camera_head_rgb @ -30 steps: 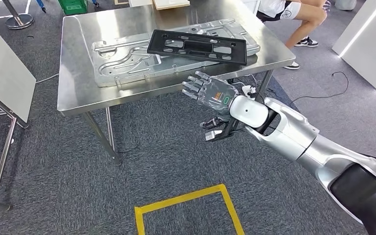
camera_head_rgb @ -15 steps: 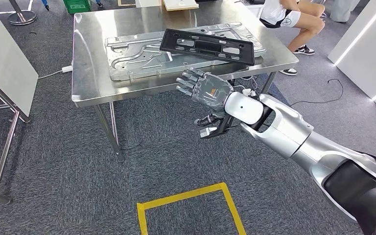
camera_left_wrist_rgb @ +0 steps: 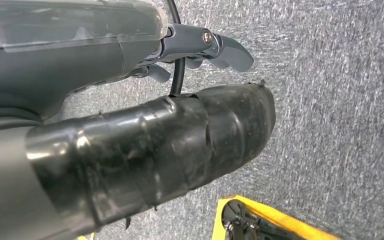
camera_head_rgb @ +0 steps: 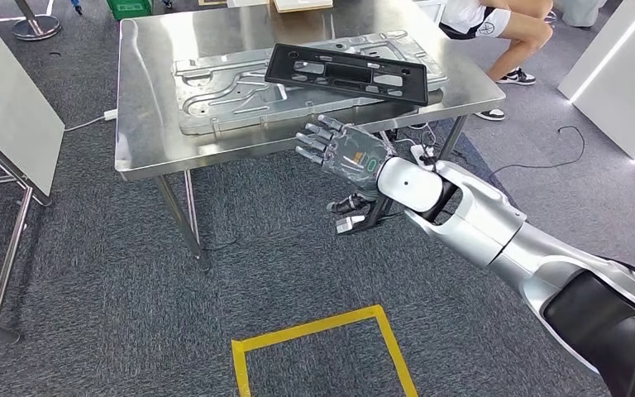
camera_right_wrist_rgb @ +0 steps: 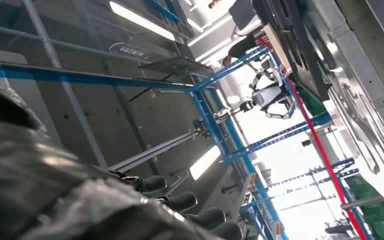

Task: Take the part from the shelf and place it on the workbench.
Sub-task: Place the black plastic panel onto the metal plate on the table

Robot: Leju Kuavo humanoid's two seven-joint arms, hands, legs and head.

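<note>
A black plastic frame part (camera_head_rgb: 347,73) lies flat on a silver stamped metal panel (camera_head_rgb: 231,95), which rests on the steel workbench (camera_head_rgb: 145,141). My right hand (camera_head_rgb: 343,153) hovers just in front of the bench's near edge, below the part. Its fingers are spread and hold nothing. The right wrist view has its dark fingertips (camera_right_wrist_rgb: 190,201) in the foreground and the metal panel (camera_right_wrist_rgb: 370,95) beyond. My left hand (camera_left_wrist_rgb: 180,115) hangs over the grey carpet with its fingers (camera_left_wrist_rgb: 225,50) loosely extended, holding nothing.
A person (camera_head_rgb: 504,25) sits behind the bench's far right corner. A white board on a metal stand (camera_head_rgb: 8,107) is at the left and a white panel (camera_head_rgb: 628,74) at the right. A yellow tape square (camera_head_rgb: 314,339) marks the carpet, and a cable (camera_head_rgb: 562,149) trails there.
The whole picture has shifted, so the camera has moved slightly. My right hand stays open by the bench's near edge, a little further left. The black part has not moved on the panel.
</note>
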